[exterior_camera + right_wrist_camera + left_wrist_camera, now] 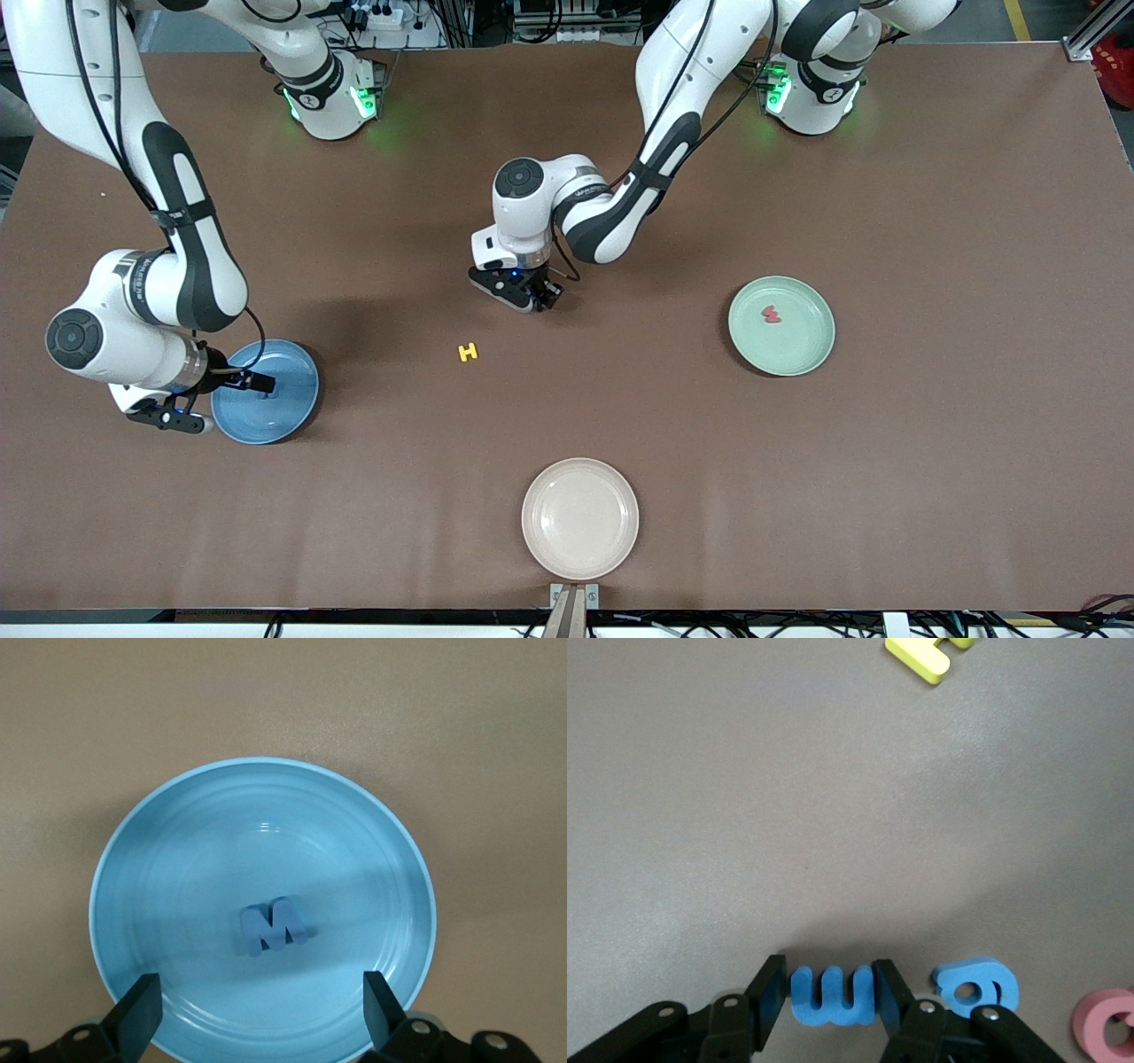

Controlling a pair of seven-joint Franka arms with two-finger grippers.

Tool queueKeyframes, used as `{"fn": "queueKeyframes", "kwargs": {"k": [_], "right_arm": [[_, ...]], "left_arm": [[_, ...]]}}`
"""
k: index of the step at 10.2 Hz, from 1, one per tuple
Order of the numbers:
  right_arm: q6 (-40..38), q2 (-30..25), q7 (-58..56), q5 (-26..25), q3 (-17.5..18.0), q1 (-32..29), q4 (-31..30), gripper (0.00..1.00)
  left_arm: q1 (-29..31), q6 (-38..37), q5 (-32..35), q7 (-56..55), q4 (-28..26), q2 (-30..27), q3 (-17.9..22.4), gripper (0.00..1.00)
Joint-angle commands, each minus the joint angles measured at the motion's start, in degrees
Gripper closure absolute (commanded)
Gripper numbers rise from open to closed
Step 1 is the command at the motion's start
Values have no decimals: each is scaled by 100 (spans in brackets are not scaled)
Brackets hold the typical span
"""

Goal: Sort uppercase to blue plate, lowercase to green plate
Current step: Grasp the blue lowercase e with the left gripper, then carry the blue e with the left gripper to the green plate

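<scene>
left gripper [830,999] is low on the worktop's middle, fingers [771,988] closing around a blue m [831,995], likely bound for the green plate [802,354]. right gripper [257,1010] hangs released over the blue plate [177,868], capital m [271,926] lying inside.

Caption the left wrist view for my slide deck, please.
Left gripper closing around the blue m, blue g beside it.

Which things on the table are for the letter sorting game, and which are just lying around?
For the game: blue plate with blue M; green plate with red w; yellow H; blue m between the left gripper fingers; blue g; red Q.

Lying around: cream plate.
</scene>
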Motion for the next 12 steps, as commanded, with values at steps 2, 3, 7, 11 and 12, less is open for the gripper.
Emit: {"fn": "queueKeyframes", "kwargs": {"k": [2, 3, 7, 11, 12], "right_arm": [[-36, -23, -6, -74, 54, -66, -2, 0], [-36, -23, -6, -74, 54, -66, -2, 0], [-36, -23, 29, -74, 54, -57, -2, 0], [-36, -23, 38, -65, 54, -48, -2, 0], [-36, -23, 47, -65, 54, -40, -2, 0]], "left_arm": [[-84, -9, 25, -96, 69, 125, 39, 62], [-57, -9, 25, -88, 69, 90, 31, 64], [48, -282, -19, -79, 104, -7, 39, 64], [433, -290, -54, -35, 87, -305, -30, 64], [635, -395, -168, 52, 69, -419, -161, 65]]}}
